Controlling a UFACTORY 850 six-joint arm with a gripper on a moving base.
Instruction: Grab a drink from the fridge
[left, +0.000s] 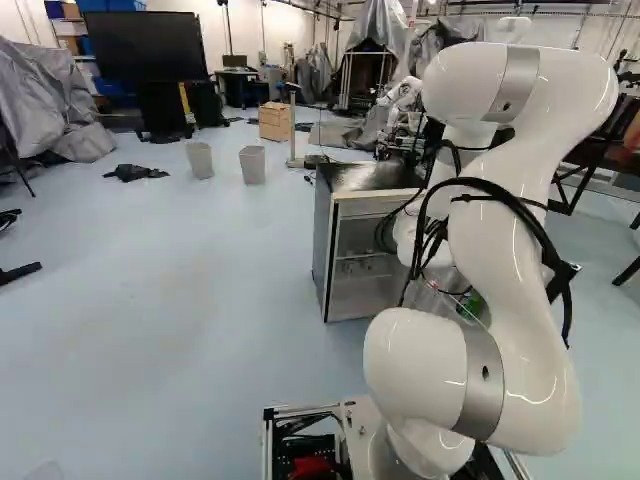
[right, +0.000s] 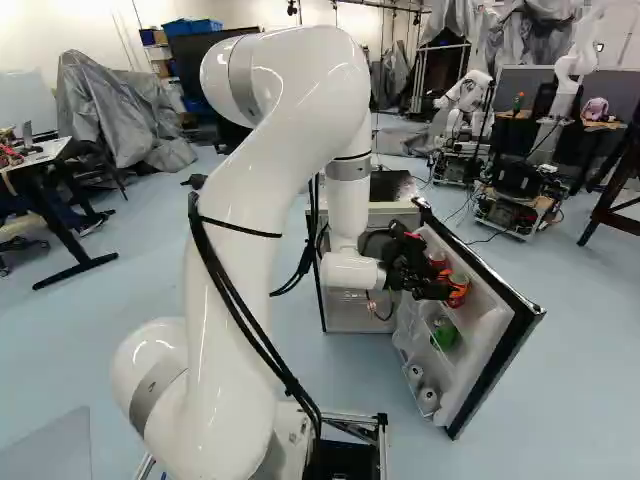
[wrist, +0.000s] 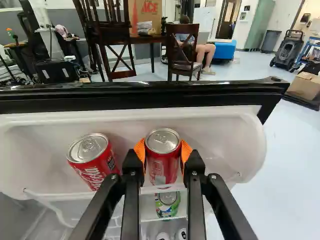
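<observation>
Gripper (right: 446, 287) clasping red can (wrist: 163, 160) in door shelf (wrist: 225, 142); second red can (wrist: 91, 162) near it.

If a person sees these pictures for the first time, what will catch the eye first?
Probably the big white arm, rising from the foot of both base views. Then the red can between the orange pads of the gripper, at the open fridge door's top bin, where a second red can leans.
</observation>
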